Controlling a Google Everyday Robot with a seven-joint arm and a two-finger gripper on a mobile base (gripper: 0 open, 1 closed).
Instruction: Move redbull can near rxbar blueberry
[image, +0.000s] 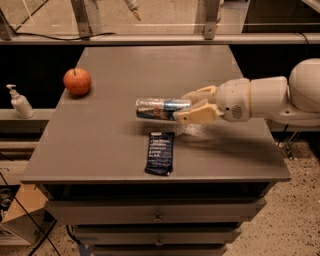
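Note:
The redbull can (159, 108) is silver and blue and lies sideways in my gripper (192, 104), which is opening around its right end. The can hangs just above the grey table (100, 145), right behind the far end of the rxbar blueberry (160, 153). The bar is a flat dark navy wrapper with white text, lying near the table's front edge. My white arm (270, 97) reaches in from the right.
A red-orange apple (77, 81) sits at the table's left side. A white pump bottle (20, 102) stands on a ledge left of the table. Drawers (157, 215) run below the front edge. A rail with metal posts (150, 37) runs behind the table.

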